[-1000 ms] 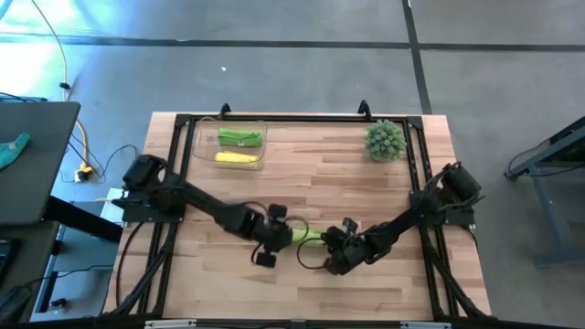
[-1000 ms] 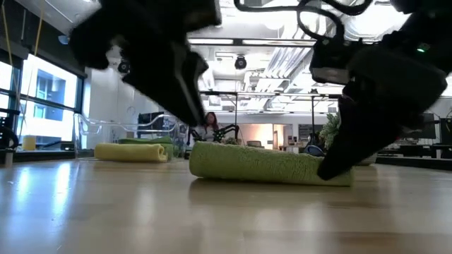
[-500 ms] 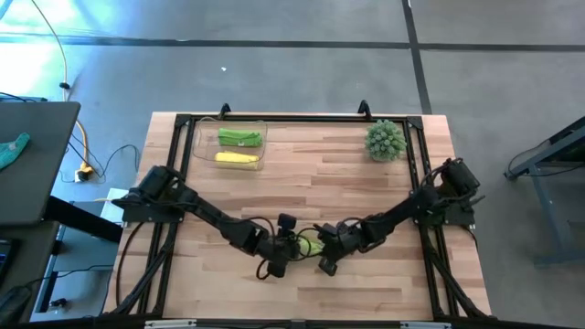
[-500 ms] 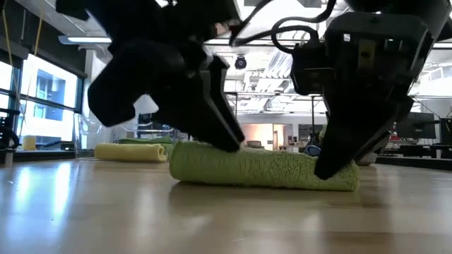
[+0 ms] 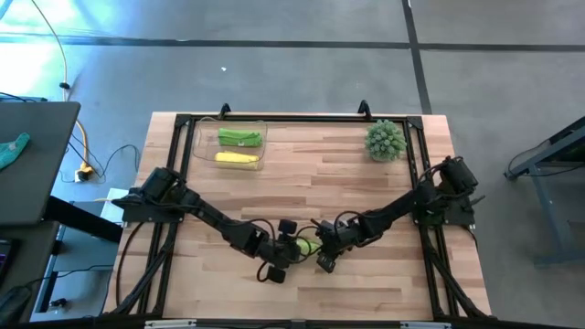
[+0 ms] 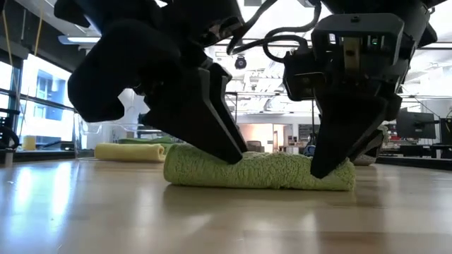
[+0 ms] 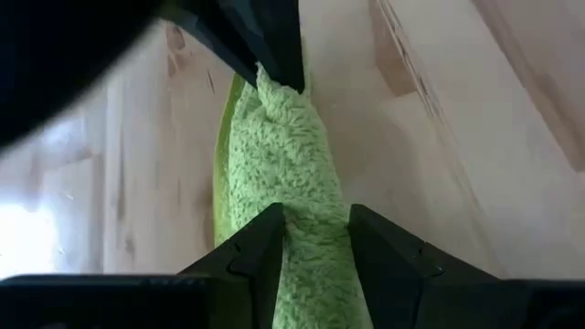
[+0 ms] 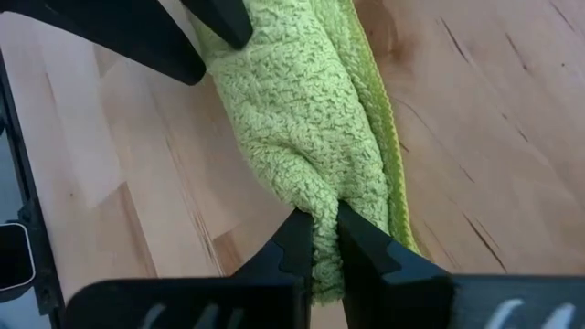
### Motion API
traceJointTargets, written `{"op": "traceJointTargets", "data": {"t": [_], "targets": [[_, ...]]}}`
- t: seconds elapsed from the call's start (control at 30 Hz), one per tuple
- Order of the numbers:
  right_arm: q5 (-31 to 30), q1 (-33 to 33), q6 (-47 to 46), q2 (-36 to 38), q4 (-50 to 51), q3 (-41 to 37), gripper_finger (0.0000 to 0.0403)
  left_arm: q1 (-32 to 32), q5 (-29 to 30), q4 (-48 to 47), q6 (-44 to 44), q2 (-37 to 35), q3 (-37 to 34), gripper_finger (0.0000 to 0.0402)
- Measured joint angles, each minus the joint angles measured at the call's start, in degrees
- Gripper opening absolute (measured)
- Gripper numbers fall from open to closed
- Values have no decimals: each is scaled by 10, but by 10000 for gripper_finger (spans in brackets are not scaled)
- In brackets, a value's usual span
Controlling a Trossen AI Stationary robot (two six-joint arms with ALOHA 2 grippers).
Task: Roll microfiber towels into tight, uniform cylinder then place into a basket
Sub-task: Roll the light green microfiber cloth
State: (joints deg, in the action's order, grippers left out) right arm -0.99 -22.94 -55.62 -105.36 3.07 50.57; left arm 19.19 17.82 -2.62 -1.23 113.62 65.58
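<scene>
A light green towel roll (image 5: 307, 245) lies on its side on the wooden table near the front middle; it also shows in the low view (image 6: 268, 171). My left gripper (image 7: 315, 239) is part open around it from the left, and my right gripper (image 8: 326, 239) is shut on it from the right. The clear basket (image 5: 203, 146) at the far left holds a green roll (image 5: 239, 138) and a pale yellow roll (image 5: 236, 158). My left gripper has the roll's two long sides (image 7: 306, 228) between its two part-open fingers, a little in from its left end (image 6: 229, 156). The fingers slant down from the table's left, along the roll. The roll lies on the table. My right gripper pinches the roll's right end (image 8: 320, 215) between its two fingers, squeezing the cloth into a narrow gather. The fingers slant down from the table's right (image 6: 326, 164), along the roll. The roll's underside rests on the table.
A spiky round green plant (image 5: 385, 140) stands at the far right. A black frame (image 5: 274, 119) runs round the table's edges. Bare wood lies between the roll and the basket.
The left gripper has come down, and both grippers have moved toward each other at the green roll, the left going right and toward the near edge, the right going left. The roll has shifted a little toward the near edge and stays on the table.
</scene>
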Motion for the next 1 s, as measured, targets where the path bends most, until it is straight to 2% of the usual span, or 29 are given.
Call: {"op": "traceJointTargets", "data": {"t": [0.23,0.33,0.43,0.57,0.67,0.73,0.83,1.0], "targets": [[-4,0,9,-1,-10,0,19,-20,-34,-8,-105,19,2,117],[-9,0,37,0,-10,0,30,-34,-83,-16,-146,19,3,113],[-13,0,61,14,-4,0,59,-48,-143,-20,-174,18,3,101],[-20,1,100,52,29,-2,98,-71,-230,-22,-202,19,4,82],[-26,-8,135,87,55,-3,115,-88,-272,-29,-216,19,3,70],[-53,-24,172,99,49,-3,118,-99,-298,-33,-227,19,2,64],[-129,-62,262,104,0,-2,118,-117,-328,-33,-242,20,2,58],[-254,-126,431,65,-80,-2,118,-131,-331,-33,-243,21,2,53]]}}
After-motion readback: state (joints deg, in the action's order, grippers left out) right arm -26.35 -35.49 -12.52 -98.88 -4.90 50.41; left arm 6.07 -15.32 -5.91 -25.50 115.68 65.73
